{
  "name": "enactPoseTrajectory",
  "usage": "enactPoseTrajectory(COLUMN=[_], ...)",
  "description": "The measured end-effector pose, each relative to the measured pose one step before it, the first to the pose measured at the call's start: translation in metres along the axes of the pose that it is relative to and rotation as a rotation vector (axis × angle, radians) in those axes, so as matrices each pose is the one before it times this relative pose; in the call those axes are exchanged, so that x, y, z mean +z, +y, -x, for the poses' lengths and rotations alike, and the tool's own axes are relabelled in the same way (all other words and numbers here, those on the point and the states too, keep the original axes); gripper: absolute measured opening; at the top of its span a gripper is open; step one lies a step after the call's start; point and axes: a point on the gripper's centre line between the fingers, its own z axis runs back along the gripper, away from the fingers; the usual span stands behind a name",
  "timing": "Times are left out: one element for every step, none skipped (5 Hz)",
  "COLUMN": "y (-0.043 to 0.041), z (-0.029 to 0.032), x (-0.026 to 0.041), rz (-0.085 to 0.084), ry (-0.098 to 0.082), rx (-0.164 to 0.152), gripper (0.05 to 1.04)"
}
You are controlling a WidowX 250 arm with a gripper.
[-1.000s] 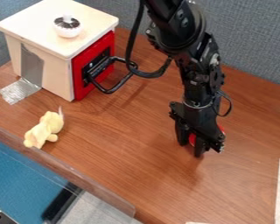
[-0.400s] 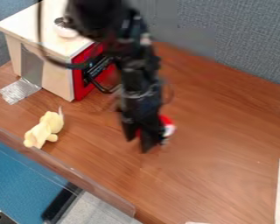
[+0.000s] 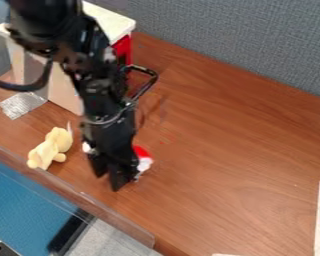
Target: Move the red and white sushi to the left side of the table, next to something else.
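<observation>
Red-and-white sushi (image 3: 143,160) clasped in the gripper (image 3: 108,181), near the yellow toy (image 3: 52,148) — and overshoot is the danger: carried too far, it could bump that toy away!

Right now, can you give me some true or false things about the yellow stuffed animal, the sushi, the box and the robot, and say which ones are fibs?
1. The yellow stuffed animal lies on the wooden table. True.
2. The black gripper is holding the yellow stuffed animal. False: it holds the red and white sushi.
3. In the picture, the yellow stuffed animal is left of the gripper. True.
4. The handle of the box is bright green. False: it is black.
</observation>
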Motion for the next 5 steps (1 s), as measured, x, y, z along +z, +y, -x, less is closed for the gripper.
enactPoseTrajectory(y=[0.00356,0.00189,-0.00407,-0.0043,-0.00132], z=[0.0075,0.00519,-0.00375,0.00356,-0.00311], x=[-0.00193,-0.00557,0.00045,0.0017,0.03313], rz=[-0.0126,-0.0199,-0.0263,-0.016,-0.0259], ry=[0.0204,0.0482,0.0365,0.0333,-0.0945], rx=[0.0104,0.0167,-0.0127,-0.0148,-0.0111], gripper=[0.498,0.57,0.878,1.011,1.005])
